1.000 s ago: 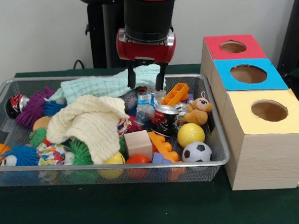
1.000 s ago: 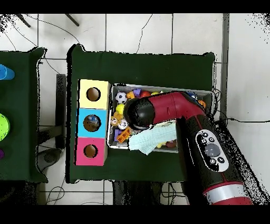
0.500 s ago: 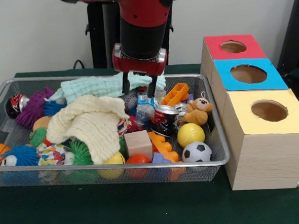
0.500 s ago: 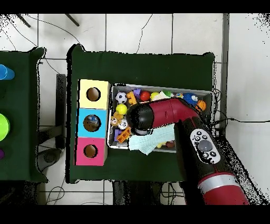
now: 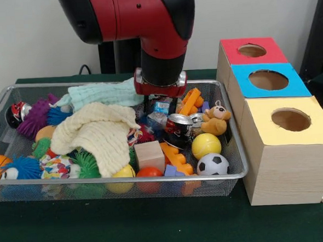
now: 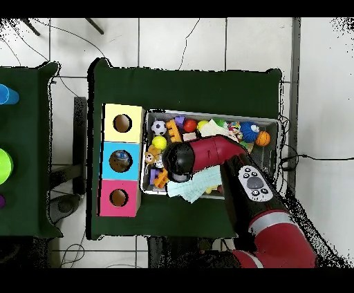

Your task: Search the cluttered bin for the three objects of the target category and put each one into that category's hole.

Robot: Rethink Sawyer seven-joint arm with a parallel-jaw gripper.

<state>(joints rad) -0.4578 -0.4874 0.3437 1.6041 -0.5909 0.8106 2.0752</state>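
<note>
Here, gripper [image 5: 161, 102] sunk low into clutter at wire bin's [image 5: 237, 149] far middle, fingers buried among toys; whether parted or clamped cannot be told. Directly under wrist: blue-white crinkled packet [image 5: 161, 106], likely pick target, touching red-black can [image 5: 177, 129]. Orange block [image 5: 190, 100] just beside. Further out: teddy bear [image 5: 214, 120], yellow ball [image 5: 206, 145], soccer ball [image 5: 212, 164], wooden cube [image 5: 149, 155], cream cloth [image 5: 99, 131] draped over spiky toys, mint cloth [image 5: 99, 93] at far rim. Outside bin: three boxes, red [image 5: 253, 50], blue [image 5: 267, 80], yellow [image 5: 290, 119] hole tops; nothing visible inside from front.
</note>
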